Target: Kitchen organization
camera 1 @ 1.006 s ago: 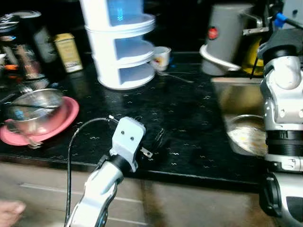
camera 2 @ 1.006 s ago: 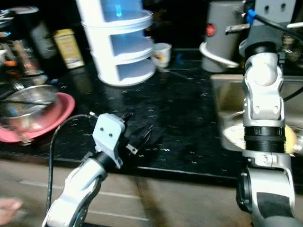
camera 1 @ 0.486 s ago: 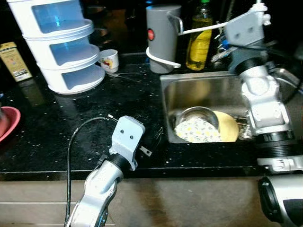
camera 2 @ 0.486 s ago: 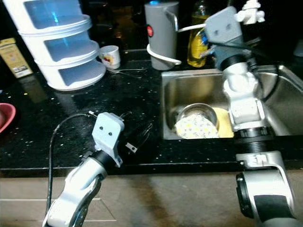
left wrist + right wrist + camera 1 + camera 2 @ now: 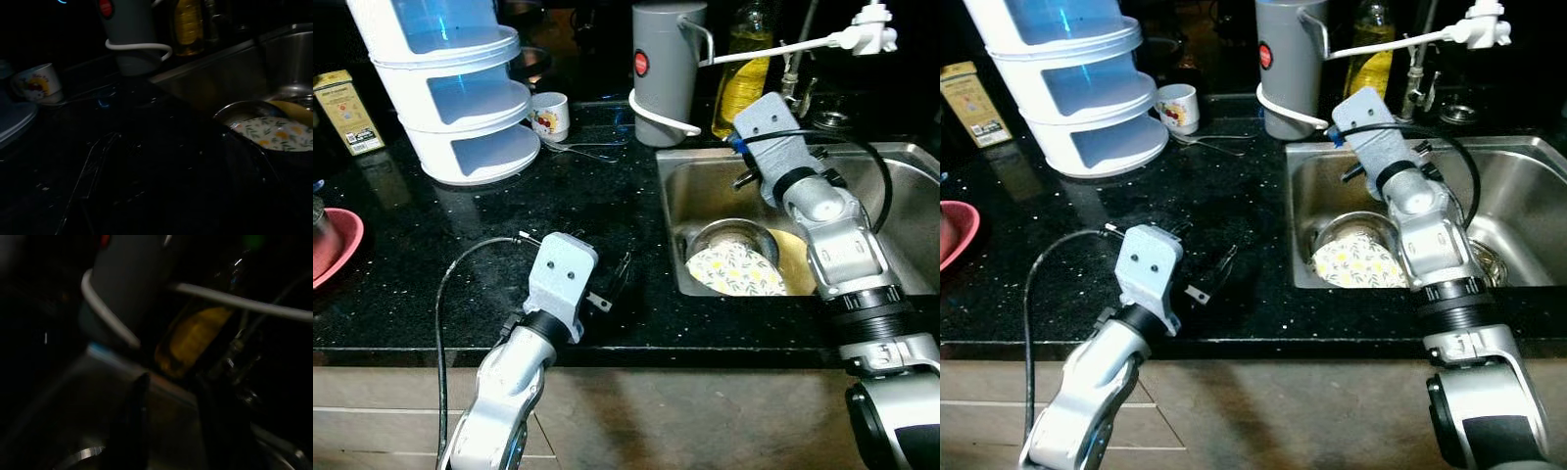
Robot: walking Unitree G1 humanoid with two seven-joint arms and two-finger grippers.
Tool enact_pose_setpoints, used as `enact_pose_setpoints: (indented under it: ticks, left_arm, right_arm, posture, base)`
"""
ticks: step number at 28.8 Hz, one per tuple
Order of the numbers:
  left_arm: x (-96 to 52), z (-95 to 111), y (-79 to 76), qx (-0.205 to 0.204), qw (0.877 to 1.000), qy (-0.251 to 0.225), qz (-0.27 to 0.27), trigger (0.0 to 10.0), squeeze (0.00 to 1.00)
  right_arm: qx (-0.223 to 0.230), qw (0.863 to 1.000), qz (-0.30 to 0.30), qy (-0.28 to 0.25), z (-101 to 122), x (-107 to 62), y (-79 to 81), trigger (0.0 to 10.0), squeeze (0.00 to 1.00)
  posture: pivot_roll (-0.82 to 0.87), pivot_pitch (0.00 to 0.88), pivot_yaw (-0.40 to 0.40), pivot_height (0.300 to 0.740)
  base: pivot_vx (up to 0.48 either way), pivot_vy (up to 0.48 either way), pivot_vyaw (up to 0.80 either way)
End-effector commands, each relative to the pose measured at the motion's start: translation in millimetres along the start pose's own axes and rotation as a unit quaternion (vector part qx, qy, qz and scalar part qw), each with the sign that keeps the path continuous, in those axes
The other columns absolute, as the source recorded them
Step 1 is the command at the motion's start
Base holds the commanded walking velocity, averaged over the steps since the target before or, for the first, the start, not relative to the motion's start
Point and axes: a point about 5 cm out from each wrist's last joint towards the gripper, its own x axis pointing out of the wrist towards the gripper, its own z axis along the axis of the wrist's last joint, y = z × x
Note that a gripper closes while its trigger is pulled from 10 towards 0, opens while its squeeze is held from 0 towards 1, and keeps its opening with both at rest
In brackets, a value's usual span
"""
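Left eye view: black speckled counter (image 5: pixel 607 186) with a steel sink (image 5: pixel 901 196) set into its right side.
Sink contents: a steel bowl (image 5: pixel 736 238), a floral-patterned plate (image 5: pixel 739 272) leaning over it, and a yellow plate (image 5: pixel 795 264) behind — all near the sink's front left corner.
Right gripper (image 5: pixel 171 396): reaching over the back left of the sink, aimed toward the rear counter; the wrist view shows two dark fingers (image 5: pixel 137 401) apart with a gap between them — holding nothing.
Ahead of right gripper: grey kettle (image 5: pixel 664 59) with a white cord looped round its base, and a bottle of yellow liquid (image 5: pixel 744 69) just beside it.
Left gripper (image 5: pixel 612 289): low over the counter near the front edge, left of the sink; too dark to tell how its fingers stand.
Back left: white three-tier container (image 5: pixel 460 88), small printed cup (image 5: pixel 550 115) just beside it, yellow box (image 5: pixel 347 113) further left.
Far left edge: pink plate (image 5: pixel 337 250).
Faucet (image 5: pixel 803 44): a white spout reaching across above the sink.
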Motion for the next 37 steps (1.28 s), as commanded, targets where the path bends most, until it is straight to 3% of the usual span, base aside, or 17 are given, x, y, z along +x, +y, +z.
enact_pose_setpoints:
  ticks: [1, 2, 3, 6, 9, 10, 11, 15, 18, 19, 20, 22, 26, 35, 37]
  left_arm:
    - [-1.1, -3.9, 3.0, 0.007, 1.0, 0.009, 0.006, 10.0, 0.0]
    - [-1.4, -5.5, 3.6, 0.007, 1.0, 0.015, 0.009, 10.0, 0.0]
    - [-1.5, -6.1, 3.6, 0.006, 1.0, 0.017, 0.009, 10.0, 0.0]
    - [-1.5, -7.2, 3.7, 0.005, 1.0, 0.021, 0.008, 10.0, 0.0]
    - [-2.0, -8.4, 3.6, -0.001, 1.0, 0.027, 0.011, 10.0, 0.0]
    - [-2.0, -8.4, 3.6, -0.001, 1.0, 0.027, 0.011, 10.0, 0.0]
    - [-2.4, -9.0, 3.8, -0.004, 0.999, 0.03, 0.014, 10.0, 0.0]
    - [-3.1, -10.7, 3.9, -0.005, 0.999, 0.037, 0.015, 10.0, 0.0]
    - [-3.0, -11.2, 3.4, -0.004, 0.999, 0.04, 0.013, 10.0, 0.0]
    - [-2.2, -11.4, 2.5, -0.004, 0.999, 0.041, 0.011, 10.0, 0.0]
    - [-2.2, -11.4, 2.5, -0.004, 0.999, 0.041, 0.011, 10.0, 0.0]
    - [-1.6, -11.5, 2.2, -0.004, 0.999, 0.042, 0.011, 10.0, 0.0]
    - [-1.7, -11.6, 2.6, 0.0, 0.999, 0.043, 0.012, 10.0, 0.0]
    - [-4.4, -14.1, 12.3, 0.009, 0.998, 0.052, 0.025, 10.0, 0.0]
    - [-4.4, -14.1, 12.5, 0.009, 0.998, 0.052, 0.025, 10.0, 0.0]
  right_arm:
    - [0.065, 0.997, -0.011, -0.049, 16.1, -1.1, -3.8, 10.0, 0.61]
    - [0.148, 0.984, -0.008, -0.095, 28.4, -3.7, -5.1, 10.0, 0.0]
    - [0.172, 0.979, -0.005, -0.109, 31.5, -4.8, -5.0, 10.0, 0.0]
    - [0.188, 0.974, -0.009, -0.124, 33.9, -6.1, -4.9, 10.0, 0.0]
    - [0.267, 0.951, 0.027, -0.153, 37.2, -11.4, 8.1, 10.0, 0.0]
    - [0.267, 0.951, 0.027, -0.153, 37.2, -11.4, 8.1, 10.0, 0.0]
    - [0.297, 0.939, 0.055, -0.164, 37.1, -16.5, 22.4, 10.0, 0.0]
    - [0.345, 0.915, 0.106, -0.182, 39.0, -28.6, 48.9, 10.0, 0.0]
    - [0.364, 0.905, 0.119, -0.187, 39.7, -33.3, 56.4, 10.0, 0.0]
    - [0.389, 0.891, 0.133, -0.191, 39.3, -38.5, 64.9, 10.0, 0.0]
    - [0.389, 0.891, 0.133, -0.191, 39.3, -38.5, 64.9, 10.0, 0.0]
    - [0.41, 0.879, 0.15, -0.194, 37.9, -44.5, 74.4, 10.0, 0.0]
    - [0.421, 0.872, 0.158, -0.194, 35.5, -49.1, 78.6, 10.0, 0.0]
    - [0.459, 0.855, 0.163, -0.176, 13.4, -84.3, 82.7, 10.0, 0.0]
    - [0.461, 0.854, 0.163, -0.176, 12.7, -85.5, 82.6, 10.0, 0.0]
  posture:
    - [-0.04, 0.0, 0.016, 0.74]
    - [-0.04, 0.0, 0.017, 0.74]
    - [-0.04, 0.0, 0.017, 0.74]
    - [-0.03, 0.0, 0.016, 0.74]
    - [-0.03, 0.0, 0.019, 0.74]
    - [-0.03, 0.0, 0.019, 0.74]
    - [-0.03, 0.0, 0.019, 0.74]
    - [-0.03, 0.0, 0.022, 0.74]
    - [-0.03, 0.0, 0.024, 0.74]
    - [-0.03, 0.0, 0.024, 0.74]
    - [-0.03, 0.0, 0.024, 0.74]
    - [-0.03, 0.0, 0.025, 0.74]
    - [-0.03, 0.0, 0.025, 0.74]
    - [-0.04, 0.0, 0.03, 0.74]
    - [-0.04, 0.0, 0.03, 0.74]
  base:
    - [0.0, 0.0, 0.0]
    - [0.0, 0.0, 0.0]
    - [0.0, 0.0, 0.0]
    - [0.0, 0.0, 0.0]
    - [0.0, 0.0, 0.0]
    - [0.0, 0.0, 0.0]
    - [0.0, 0.0, 0.0]
    - [0.0, 0.0, 0.0]
    - [0.0, 0.0, 0.0]
    - [0.0, 0.0, 0.0]
    - [0.0, 0.0, 0.0]
    - [0.0, 0.0, 0.0]
    - [0.0, 0.0, 0.0]
    - [0.0, 0.0, 0.0]
    - [0.0, 0.0, 0.0]
